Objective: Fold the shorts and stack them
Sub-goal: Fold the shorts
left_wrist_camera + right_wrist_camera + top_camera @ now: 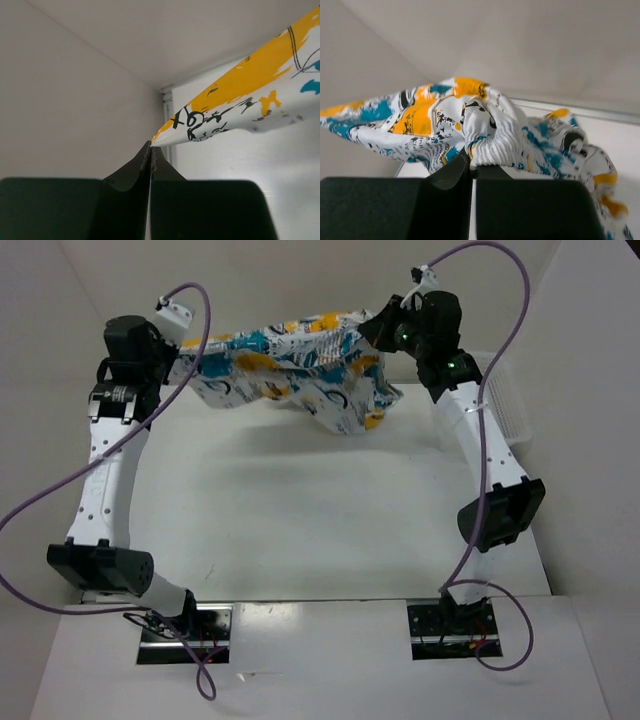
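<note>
The printed shorts (300,365) hang in the air at the far side of the table, stretched between both grippers and sagging in the middle and at the right. My left gripper (178,358) is shut on the shorts' left corner; in the left wrist view the gripper (150,146) pinches a thin tip of the fabric (240,100). My right gripper (372,328) is shut on the right end; in the right wrist view the gripper (471,165) clamps the ribbed waistband (495,135).
A white mesh basket (505,405) stands at the far right, beside the right arm. White walls close in the table at the back and both sides. The white table surface (300,510) lies below the hanging shorts.
</note>
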Tool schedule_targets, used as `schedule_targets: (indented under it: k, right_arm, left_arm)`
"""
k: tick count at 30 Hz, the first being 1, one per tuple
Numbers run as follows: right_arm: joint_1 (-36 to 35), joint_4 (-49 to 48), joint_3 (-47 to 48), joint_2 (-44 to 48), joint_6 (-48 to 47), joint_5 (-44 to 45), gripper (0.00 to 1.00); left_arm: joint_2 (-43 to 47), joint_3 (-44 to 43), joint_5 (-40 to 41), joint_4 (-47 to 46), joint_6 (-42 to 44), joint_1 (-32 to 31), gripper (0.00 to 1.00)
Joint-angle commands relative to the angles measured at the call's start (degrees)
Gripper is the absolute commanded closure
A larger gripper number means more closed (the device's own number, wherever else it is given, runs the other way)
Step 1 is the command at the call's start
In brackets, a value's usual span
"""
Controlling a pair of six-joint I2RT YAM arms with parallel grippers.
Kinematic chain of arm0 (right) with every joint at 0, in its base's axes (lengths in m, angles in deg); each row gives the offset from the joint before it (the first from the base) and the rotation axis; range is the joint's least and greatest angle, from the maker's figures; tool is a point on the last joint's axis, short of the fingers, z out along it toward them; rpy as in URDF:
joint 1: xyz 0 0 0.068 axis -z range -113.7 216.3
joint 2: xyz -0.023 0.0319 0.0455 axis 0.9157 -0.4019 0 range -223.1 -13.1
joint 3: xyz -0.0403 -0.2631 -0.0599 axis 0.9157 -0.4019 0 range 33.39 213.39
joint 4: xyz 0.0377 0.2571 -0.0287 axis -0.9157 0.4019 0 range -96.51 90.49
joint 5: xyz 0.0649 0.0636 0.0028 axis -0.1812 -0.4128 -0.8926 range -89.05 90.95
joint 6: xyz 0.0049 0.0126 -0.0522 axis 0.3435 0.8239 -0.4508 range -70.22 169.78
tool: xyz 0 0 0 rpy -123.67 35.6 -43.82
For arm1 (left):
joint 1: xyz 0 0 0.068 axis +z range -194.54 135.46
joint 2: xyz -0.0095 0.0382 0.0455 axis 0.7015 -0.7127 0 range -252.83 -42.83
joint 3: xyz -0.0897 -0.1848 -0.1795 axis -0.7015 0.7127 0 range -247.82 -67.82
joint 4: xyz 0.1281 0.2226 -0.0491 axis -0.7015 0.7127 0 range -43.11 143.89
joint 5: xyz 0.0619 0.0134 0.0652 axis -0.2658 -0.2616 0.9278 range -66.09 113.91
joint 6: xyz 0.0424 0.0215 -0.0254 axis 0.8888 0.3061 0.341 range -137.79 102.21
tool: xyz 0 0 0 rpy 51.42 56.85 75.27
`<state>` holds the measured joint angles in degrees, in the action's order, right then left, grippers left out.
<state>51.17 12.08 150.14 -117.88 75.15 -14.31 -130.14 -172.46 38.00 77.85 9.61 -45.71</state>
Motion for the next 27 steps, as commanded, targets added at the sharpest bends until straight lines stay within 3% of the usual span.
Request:
schedule_targets:
  k: [1,7,10,14,18,20,27]
  right_arm:
    - [-1.0,2.3,0.4,5.1,-6.5,-5.8,1.00]
    - [-1.0,4.2,-25.1,19.4,-8.2,-10.6,1.00]
    - [-1.0,5.5,-30.9,24.6,-9.9,-14.2,1.00]
    - [-1.0,6.1,-26.6,26.8,-10.6,-18.8,1.00]
    - [-1.0,5.5,-19.6,27.3,-7.2,-27.2,1.00]
    - [-1.0,4.9,-18.4,28.1,-5.0,-30.9,1.00]
    - [-1.0,0.8,-20.9,33.7,1.7,-36.9,1.00]
  left_arm:
    - [5.3,0.2,2.2,0.3,2.4,0.0,1.00]
    - [16.3,16.4,1.5,1.5,3.1,0.0,1.00]
    - [20.0,18.2,2.9,1.5,3.1,0.0,1.00]
    - [19.7,10.7,5.5,2.1,3.7,0.0,1.00]
    - [17.5,-4.3,7.6,1.3,2.3,0.0,1.00]
    - [17.0,-7.4,9.8,-0.4,2.3,0.0,1.00]
    - [13.8,-24.6,9.9,0.3,2.8,0.0,1.00]
